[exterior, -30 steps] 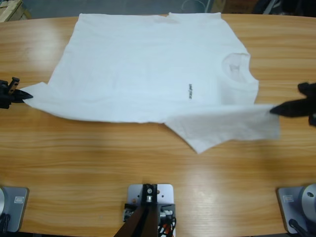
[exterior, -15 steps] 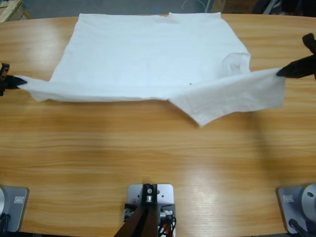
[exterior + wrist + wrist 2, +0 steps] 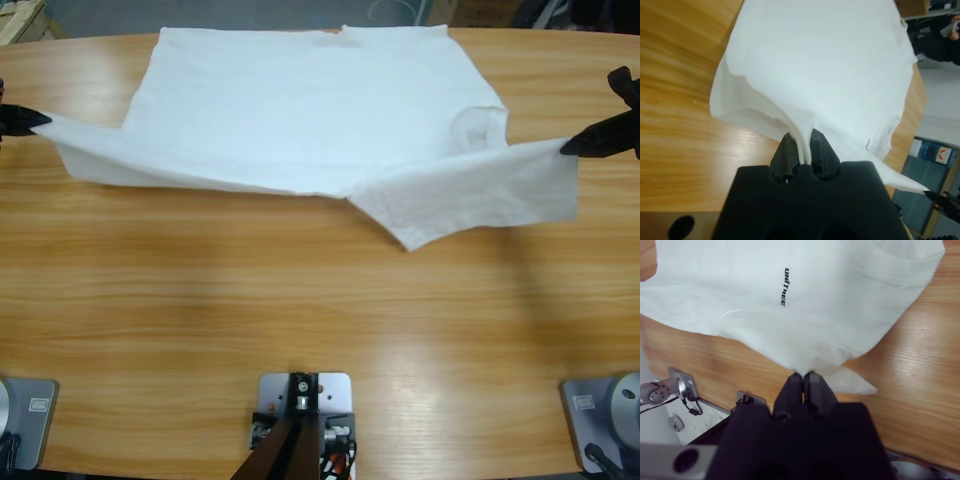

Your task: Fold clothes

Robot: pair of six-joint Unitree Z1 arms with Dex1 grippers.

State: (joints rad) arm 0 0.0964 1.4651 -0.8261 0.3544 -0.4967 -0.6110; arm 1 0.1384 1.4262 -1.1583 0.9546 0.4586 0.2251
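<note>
While the long wooden bench [image 3: 320,330] carries the thin white short-sleeved T-shirt [image 3: 300,110], its near edge lifted, the first fold looks only begun, with left fingers [image 3: 801,150] and right fingers [image 3: 803,382] pinched on its corners.

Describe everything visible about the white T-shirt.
The T-shirt is plain white, thin soft fabric with short sleeves and a round neck, lying spread on the far half of the wooden table. Small dark lettering reading UNITREE shows on it in the right wrist view. Its near edge is lifted and being folded over: the left gripper pinches one end, the right gripper the other, by a sleeve.
</note>
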